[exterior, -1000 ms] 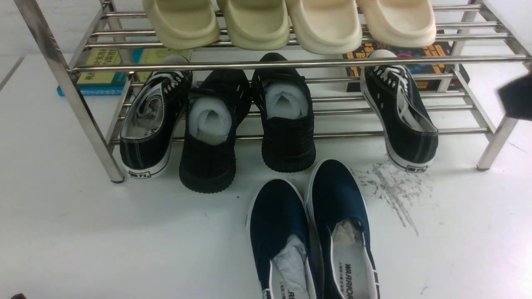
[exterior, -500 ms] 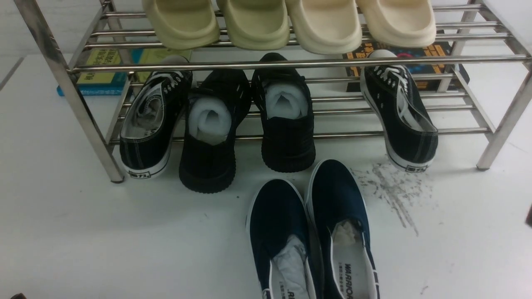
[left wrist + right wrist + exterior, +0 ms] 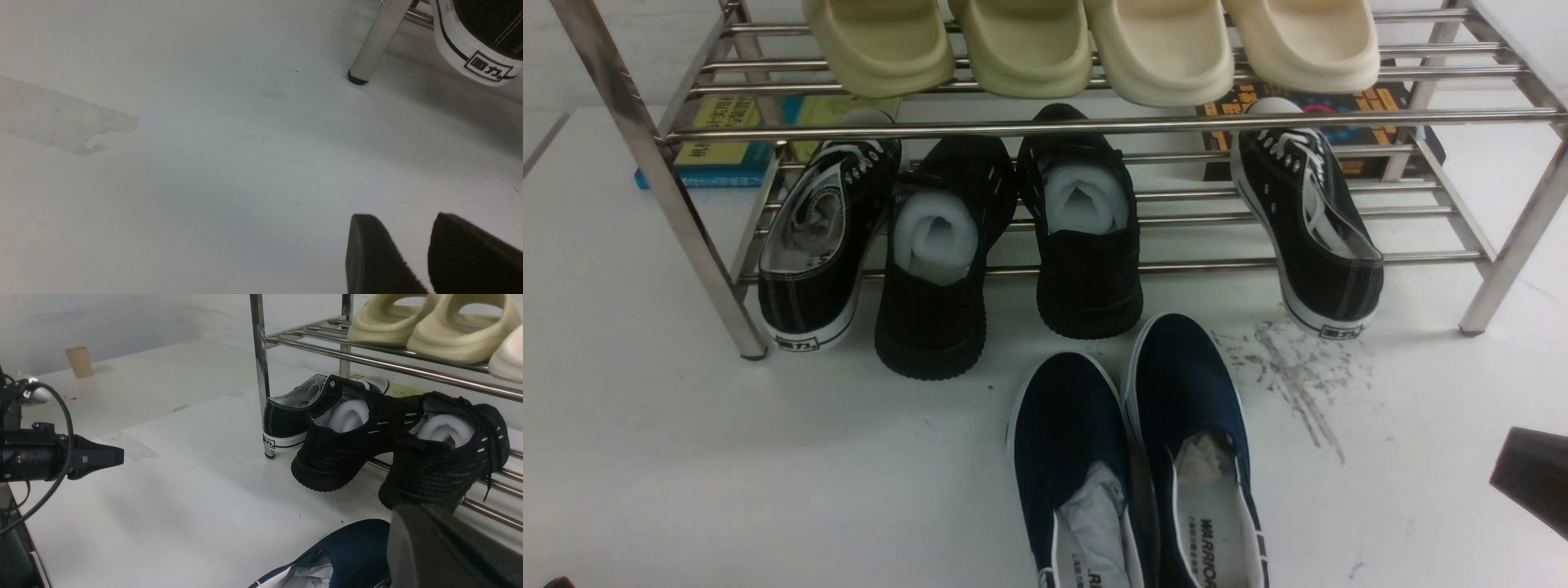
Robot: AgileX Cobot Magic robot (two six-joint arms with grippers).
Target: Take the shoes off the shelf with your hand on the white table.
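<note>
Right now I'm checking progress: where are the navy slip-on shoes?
In the front view the navy slip-on shoes lie side by side on the white table, off the shelf, just in front of the all-black shoes and left of the scuff streaks.

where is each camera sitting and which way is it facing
front view: between the arms, looking forward and down at the shelf and the blue shoes on the white table; a bit of the right gripper shows at the edge.
left wrist view: low over the table, facing a shelf leg; the left gripper shows, jaws apart.
right wrist view: beside the blue shoes, looking across at the left arm.
shared: front and right wrist views both show the black shoes.
</note>
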